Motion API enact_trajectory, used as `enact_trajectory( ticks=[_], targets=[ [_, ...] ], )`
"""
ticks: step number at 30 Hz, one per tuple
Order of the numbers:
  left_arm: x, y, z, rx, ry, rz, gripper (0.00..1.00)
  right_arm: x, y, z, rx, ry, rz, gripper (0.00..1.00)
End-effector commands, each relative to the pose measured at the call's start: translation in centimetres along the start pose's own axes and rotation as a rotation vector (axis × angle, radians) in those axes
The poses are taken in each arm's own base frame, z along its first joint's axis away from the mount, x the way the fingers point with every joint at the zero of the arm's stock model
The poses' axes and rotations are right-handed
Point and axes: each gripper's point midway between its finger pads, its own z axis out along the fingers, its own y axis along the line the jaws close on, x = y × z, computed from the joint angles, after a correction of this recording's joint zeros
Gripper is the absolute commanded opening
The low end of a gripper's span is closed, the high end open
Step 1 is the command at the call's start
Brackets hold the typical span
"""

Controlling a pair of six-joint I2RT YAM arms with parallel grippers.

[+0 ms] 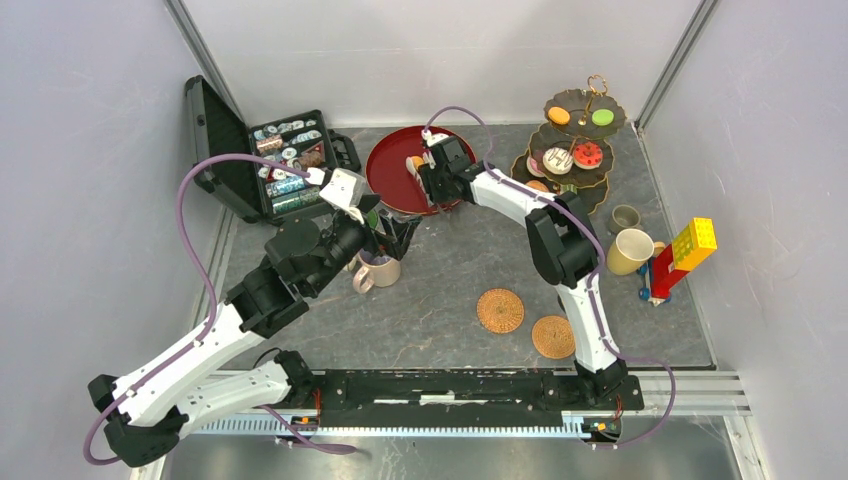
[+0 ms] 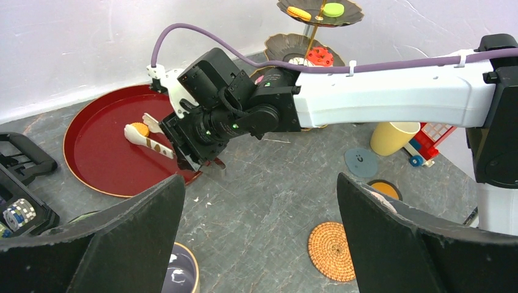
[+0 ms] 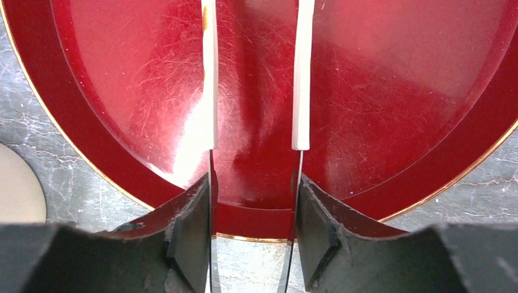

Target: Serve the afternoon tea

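Right pincer (image 3: 253, 201): partly closed, one finger pressing on each arm of the tongs (image 3: 211, 91), which run straight out ahead of it.
Tong tips: seen from the left wrist, they close on an orange cake (image 2: 140, 129) out beyond the pincer's fingers.
Red tray (image 2: 91, 159): directly beneath the right pincer and stretching on ahead of it, under the tongs and the cake.
Left pincer (image 2: 259, 180): jaws spread wide, nothing between them, touching nothing that I can see.
Beige mug (image 1: 380, 270): just below the left pincer.
Stand (image 1: 580, 105): well off to the right of the right pincer, with other cakes (image 1: 588, 153) on its tiers.
Yellow mug (image 1: 630, 250), small grey mug (image 1: 625, 215): by the stand, well apart from both pincers.
Cut off: the right wrist view loses the tong tips and the cake at its top edge.
Hard to make out: whether the cake rests on the tray or hangs just clear of it. From above, the pincer's body leaves much of it in view.
Hidden: in the left wrist view, part of the beige mug, behind one finger.
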Motion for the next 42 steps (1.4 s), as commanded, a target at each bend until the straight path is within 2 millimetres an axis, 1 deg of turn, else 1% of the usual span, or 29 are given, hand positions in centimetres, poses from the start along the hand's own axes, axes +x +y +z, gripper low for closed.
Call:
enact_trajectory(
  ticks=[1, 6, 9, 14, 17, 22, 26, 30, 35, 39, 41, 42],
  targets=[
    [-0.9, 0.0, 0.1, -0.006, -0.029, -0.008, 1.0, -3.2, -0.2, -0.2, 0.02, -0.093, -0.012, 0.5],
    [-0.9, 0.0, 0.1, -0.007, -0.029, -0.008, 1.0, -3.7, -0.1, -0.6, 0.021, -0.106, -0.024, 0.39],
    [-0.9, 0.0, 0.0, -0.006, -0.03, -0.008, 1.0, -4.7, -0.2, -1.6, 0.023, -0.131, -0.031, 0.33],
    [-1.1, -0.1, -0.1, -0.001, -0.034, -0.011, 1.0, -6.5, -0.3, -4.5, 0.029, -0.185, -0.04, 0.27],
    [-1.3, -0.1, -0.2, 0.0, -0.04, -0.013, 1.0, -7.0, -0.3, -6.8, 0.017, -0.216, -0.04, 0.25],
    [-1.5, -0.1, -0.5, 0.005, -0.048, -0.018, 1.0, -5.5, 0.2, -9.9, -0.044, -0.256, -0.033, 0.2],
    [-1.7, -0.3, -0.6, 0.015, -0.054, -0.026, 1.0, -4.5, 0.7, -12.1, -0.09, -0.26, -0.024, 0.18],
    [-1.9, -0.3, -0.8, 0.018, -0.061, -0.028, 1.0, -4.2, 0.4, -15.1, -0.102, -0.293, -0.016, 0.16],
    [-2.3, -0.3, -1.1, 0.022, -0.071, -0.032, 1.0, -5.3, -0.7, -19.7, -0.093, -0.369, 0.007, 0.14],
    [-2.5, -0.5, -1.2, 0.029, -0.077, -0.038, 1.0, -6.4, -2.2, -23.8, -0.06, -0.442, 0.026, 0.12],
    [-2.5, -0.5, -1.3, 0.031, -0.078, -0.04, 1.0, -7.0, -3.4, -26.1, -0.022, -0.484, 0.03, 0.12],
    [-2.6, -0.5, -1.3, 0.032, -0.08, -0.041, 1.0, -7.2, -4.3, -27.2, 0.012, -0.498, 0.031, 0.11]
  ],
)
